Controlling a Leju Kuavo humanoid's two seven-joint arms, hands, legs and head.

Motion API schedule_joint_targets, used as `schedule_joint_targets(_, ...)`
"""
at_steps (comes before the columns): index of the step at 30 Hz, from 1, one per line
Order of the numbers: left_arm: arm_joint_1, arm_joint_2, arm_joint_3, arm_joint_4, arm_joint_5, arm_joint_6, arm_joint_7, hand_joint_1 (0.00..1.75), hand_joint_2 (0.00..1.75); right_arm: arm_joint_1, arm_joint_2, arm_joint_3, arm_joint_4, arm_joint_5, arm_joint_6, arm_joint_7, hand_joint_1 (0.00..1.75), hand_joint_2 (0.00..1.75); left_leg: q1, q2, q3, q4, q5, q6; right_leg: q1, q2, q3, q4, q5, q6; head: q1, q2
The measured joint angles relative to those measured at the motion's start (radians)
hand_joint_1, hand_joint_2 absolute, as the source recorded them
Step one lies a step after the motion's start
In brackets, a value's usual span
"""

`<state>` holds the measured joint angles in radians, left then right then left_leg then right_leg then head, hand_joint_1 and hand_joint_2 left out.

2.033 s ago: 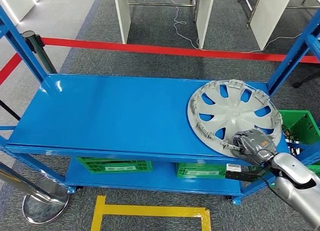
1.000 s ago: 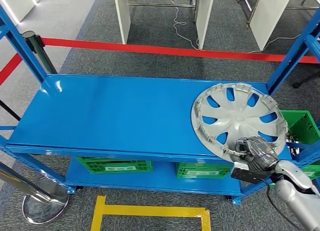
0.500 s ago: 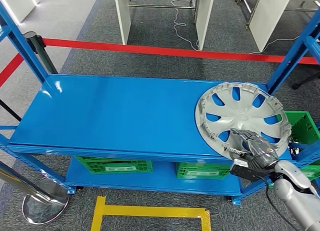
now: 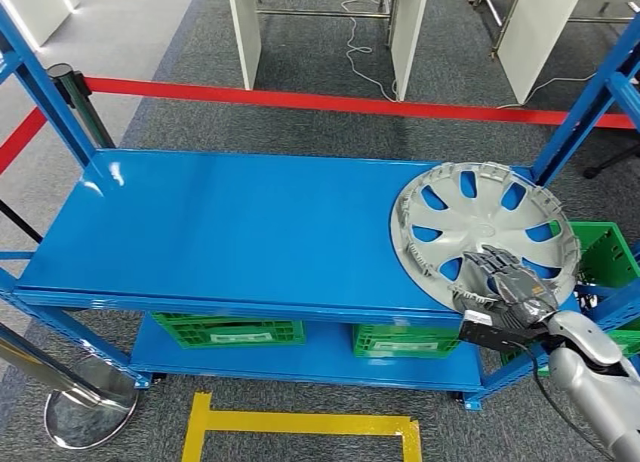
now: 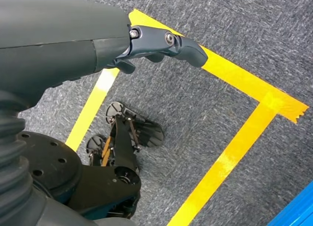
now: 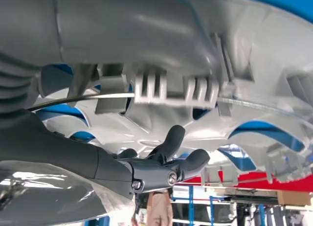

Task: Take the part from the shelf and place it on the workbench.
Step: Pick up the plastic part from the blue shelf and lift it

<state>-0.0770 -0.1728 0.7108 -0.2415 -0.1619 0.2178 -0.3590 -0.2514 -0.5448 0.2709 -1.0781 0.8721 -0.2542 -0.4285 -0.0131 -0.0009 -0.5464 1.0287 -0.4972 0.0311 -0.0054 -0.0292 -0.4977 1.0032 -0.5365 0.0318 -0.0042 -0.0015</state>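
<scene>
Below, green crates [image 4: 226,331] under shelf [image 4: 226,232], red tape [image 4: 302,99] beyond

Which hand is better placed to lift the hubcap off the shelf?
Right. The right hand already lies on the hubcap at its near rim, fingers over its face. The left hand hangs by the floor, above yellow floor tape.

shelf [image 4: 226,232]: blue, top deck | wheel cover [image 4: 483,227]: right end, apparently overhanging front edge
</scene>
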Motion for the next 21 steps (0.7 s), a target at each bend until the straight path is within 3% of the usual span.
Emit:
schedule_joint_targets(15,-0.003,0.002,0.002,0.0,-0.014,-0.003,0.003,0.0,1.75,-0.047,-0.011,0.034,0.005,-0.036,0.04,-0.003,0.0,0.0,0.0,0.0,-0.001,0.0,0.0,0.0,0.0,0.0,-0.001,0.0,0.0,0.0,0.0,0.0)
schedule_joint_targets(21,-0.008,0.006,0.002,0.0,-0.022,-0.014,0.014,0.0,1.75,-0.125,-0.024,0.048,0.011,-0.056,0.068,-0.011,0.0,0.0,0.0,0.0,-0.001,0.0,0.0,0.0,0.0,0.0,-0.001,0.0,0.0,0.0,0.0,0.0)
